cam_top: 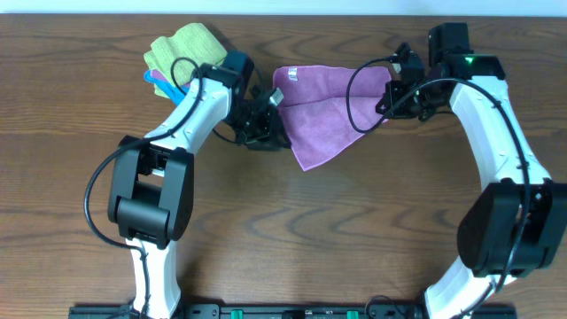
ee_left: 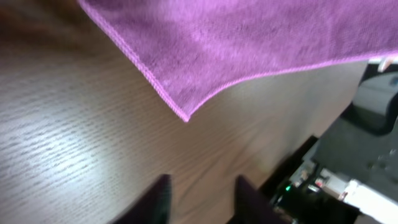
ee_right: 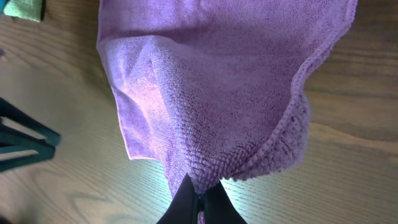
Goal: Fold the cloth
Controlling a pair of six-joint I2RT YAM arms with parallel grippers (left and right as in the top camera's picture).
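Roughly at the middle of the far edge of the tabletop lies the lilac cloth, partly doubled over, with one pointed corner reaching toward the centre of the tabletop. Its right-hand corner is bunched and pinched in the right gripper, whose fingers are pressed together on the terry fabric. The right wrist view shows the stitched hem curling up on either side of that pinch. The right arm rises from the near right corner and bends inward over the far edge, so its wrist sits at the right side of the cloth.

The left gripper is just off the left side of the cloth. Its fingers are spread, with only bare wood between them, and a free corner of the cloth lies ahead of them on the tabletop. The left arm comes up from the near left corner and angles toward the far middle.

From overhead, both grippers are in view, with only a cable looping across the right one. The left edge of the cloth is partly hidden under the left wrist. Behind the left arm, near the far left, a lime-green cloth lies crumpled. Something blue peeks out beside it, mostly covered by the arm.
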